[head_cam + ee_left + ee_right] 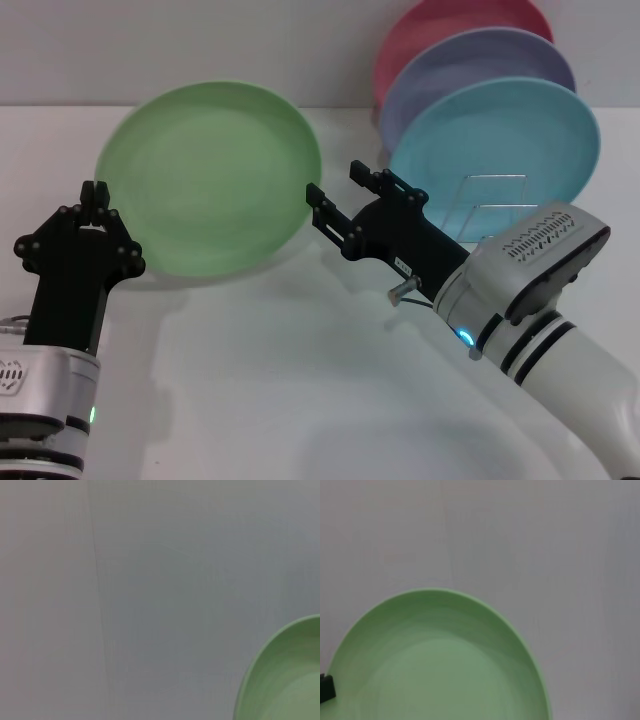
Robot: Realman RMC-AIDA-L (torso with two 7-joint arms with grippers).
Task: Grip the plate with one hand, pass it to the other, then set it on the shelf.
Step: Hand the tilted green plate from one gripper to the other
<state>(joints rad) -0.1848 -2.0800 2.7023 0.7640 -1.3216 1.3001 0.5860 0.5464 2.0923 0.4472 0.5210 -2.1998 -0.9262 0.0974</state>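
Observation:
The light-green plate (210, 180) hangs tilted above the white table, at the left of the head view. My left gripper (97, 192) is shut on the plate's left rim and holds it up. My right gripper (338, 186) is open at the plate's right rim, its lower finger (318, 200) right at the edge. The plate also shows in the left wrist view (285, 680) and in the right wrist view (440, 665). The silver wire shelf (497, 205) stands at the back right, behind my right arm.
A light-blue plate (500, 140), a lavender plate (470, 65) and a pink plate (440, 25) stand upright in the shelf. The white table (270, 380) spreads in front. A wall stands behind.

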